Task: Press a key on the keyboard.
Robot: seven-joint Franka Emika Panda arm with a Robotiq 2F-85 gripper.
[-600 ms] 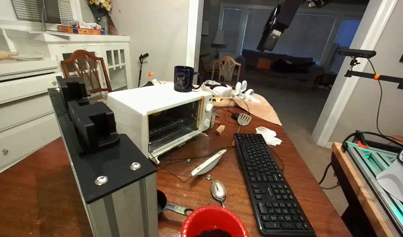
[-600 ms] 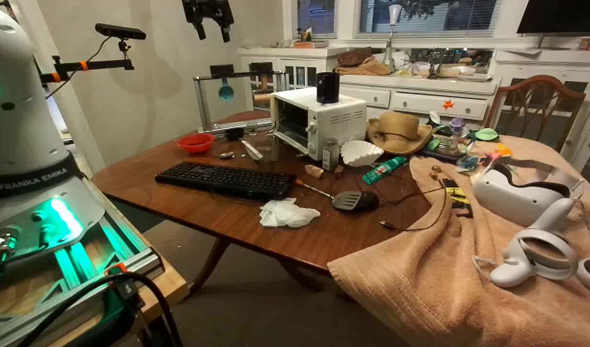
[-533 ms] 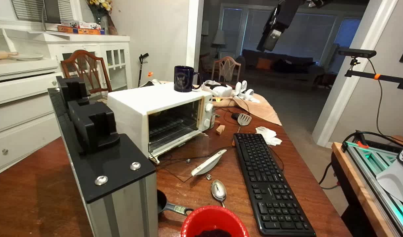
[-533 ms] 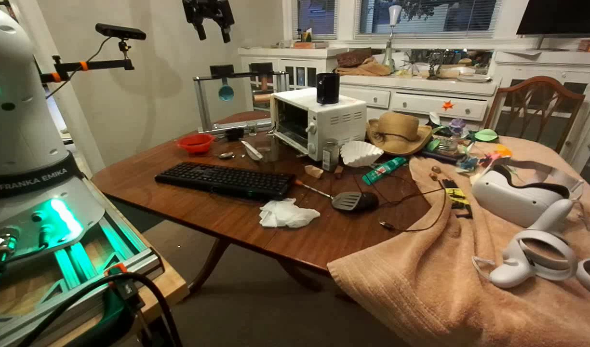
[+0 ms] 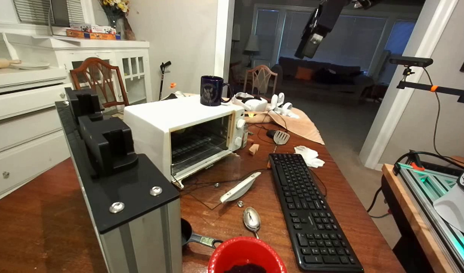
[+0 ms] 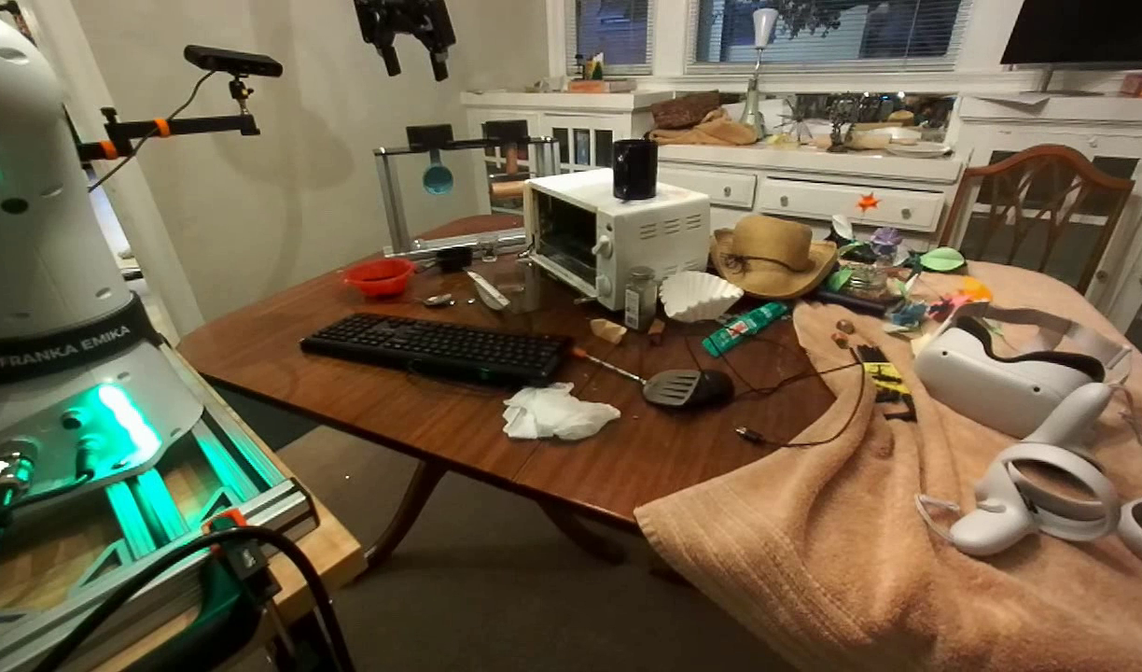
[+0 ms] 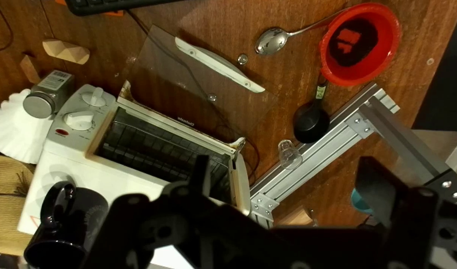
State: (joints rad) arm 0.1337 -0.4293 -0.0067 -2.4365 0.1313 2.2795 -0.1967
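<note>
In an exterior view we recorded the keyboard [image 6: 436, 347] lying flat on the wooden surface [image 6: 580, 471], in front of the white toaster oven [image 6: 669, 241]. A crumpled white sheet [image 6: 560, 413] lay just beside one end of it; whether the two touched, we could not establish. The spatula [image 6: 678, 389] lay near that same end. We found the gripper [image 6: 416, 69] high above the surface and well apart from the keyboard, its jaws released and parted. A dark mug [image 6: 635, 170] stood upright on top of the toaster oven, and a straw hat [image 6: 772, 250] rested near it. A towel [image 6: 786, 541] covered part of the surface and bore a white headset [image 6: 1009, 378].

In an exterior view we noted the keyboard near the edge of the surface, its keys facing up. A spoon [image 5: 251, 218] lay beside it, handle toward the red bowl [image 5: 222, 258], which held something dark. From that angle we could not judge the gap between the jaws.

In the wrist view we confirmed the jaws spread, the two fingers [image 7: 201, 173] well apart. A strip of the keyboard showed at the top edge. The glass door [image 7: 165, 86] of the toaster oven stood open, its white handle [image 7: 217, 65] on the outer side. A jar [image 7: 51, 93] stood beside the dials [image 7: 79, 120].
</note>
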